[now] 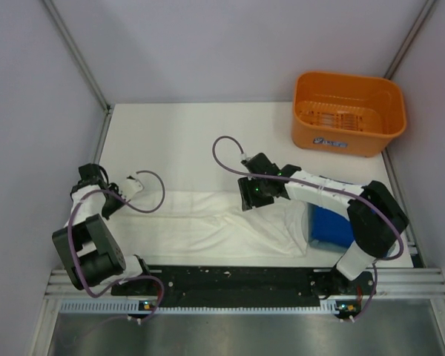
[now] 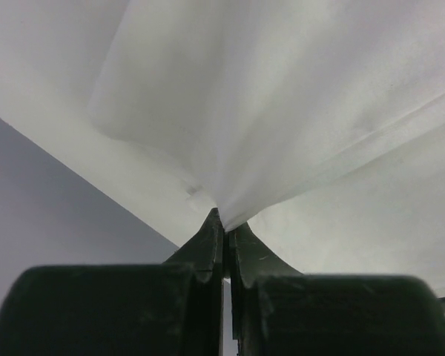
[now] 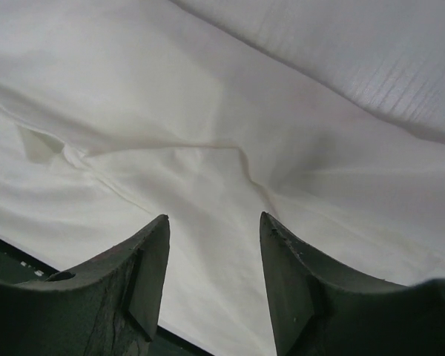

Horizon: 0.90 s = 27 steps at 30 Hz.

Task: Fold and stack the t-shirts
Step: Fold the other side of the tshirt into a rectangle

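Observation:
The white t-shirt (image 1: 215,226) lies spread in a long band across the near part of the table, its plain white side up; no print shows. My left gripper (image 1: 113,200) is shut on its left edge; in the left wrist view the cloth (image 2: 282,119) bunches into the closed gripper (image 2: 228,222). My right gripper (image 1: 250,199) is open just above the shirt's far edge near the middle; the right wrist view shows the open gripper (image 3: 213,226) over creased white cloth (image 3: 208,141). The royal blue t-shirt (image 1: 330,226) lies folded at the right, partly under my right arm.
An orange plastic basket (image 1: 348,111) stands at the far right of the white table (image 1: 185,141). Grey walls close in the left and right sides. A black strip (image 1: 230,278) runs along the near edge by the arm bases.

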Available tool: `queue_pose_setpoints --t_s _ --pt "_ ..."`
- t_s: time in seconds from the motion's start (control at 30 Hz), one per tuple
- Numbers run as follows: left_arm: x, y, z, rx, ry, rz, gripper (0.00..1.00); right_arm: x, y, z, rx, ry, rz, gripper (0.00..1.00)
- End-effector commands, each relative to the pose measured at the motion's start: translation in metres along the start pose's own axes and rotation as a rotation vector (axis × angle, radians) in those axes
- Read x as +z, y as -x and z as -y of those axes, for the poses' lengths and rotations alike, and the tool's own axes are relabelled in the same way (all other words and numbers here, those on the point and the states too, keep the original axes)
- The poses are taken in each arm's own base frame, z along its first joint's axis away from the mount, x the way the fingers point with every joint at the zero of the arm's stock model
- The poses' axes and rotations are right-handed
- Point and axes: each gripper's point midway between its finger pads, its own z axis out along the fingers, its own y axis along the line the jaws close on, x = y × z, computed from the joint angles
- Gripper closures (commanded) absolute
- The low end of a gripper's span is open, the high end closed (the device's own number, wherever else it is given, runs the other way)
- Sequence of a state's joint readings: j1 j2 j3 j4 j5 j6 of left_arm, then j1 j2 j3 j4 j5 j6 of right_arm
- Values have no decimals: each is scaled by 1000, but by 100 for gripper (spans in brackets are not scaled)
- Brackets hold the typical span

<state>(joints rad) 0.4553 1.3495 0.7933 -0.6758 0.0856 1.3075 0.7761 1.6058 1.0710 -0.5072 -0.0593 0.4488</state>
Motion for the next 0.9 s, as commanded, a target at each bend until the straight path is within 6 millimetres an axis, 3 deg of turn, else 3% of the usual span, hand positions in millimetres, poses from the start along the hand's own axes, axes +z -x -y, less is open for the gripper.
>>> queue_pose_setpoints --t_s 0.0,0.13,0.23,0.43,0.57,0.87 --pt "-11 6 -9 -1 28 25 100 20 -1 0 34 -16 -44 47" --pt "-11 3 -5 7 29 18 100 29 3 4 8 -40 -53 42" --pt "-11 2 -5 14 32 11 100 36 -2 -5 -10 15 -88 46" --pt "-12 1 -8 14 37 0 100 23 -9 -11 -18 72 -59 88" --pt "-12 1 -11 16 41 -4 100 7 -16 -9 -30 78 -33 99" --pt "-10 -1 -31 -1 78 -35 100 -9 -63 -58 -273 213 -72 100"
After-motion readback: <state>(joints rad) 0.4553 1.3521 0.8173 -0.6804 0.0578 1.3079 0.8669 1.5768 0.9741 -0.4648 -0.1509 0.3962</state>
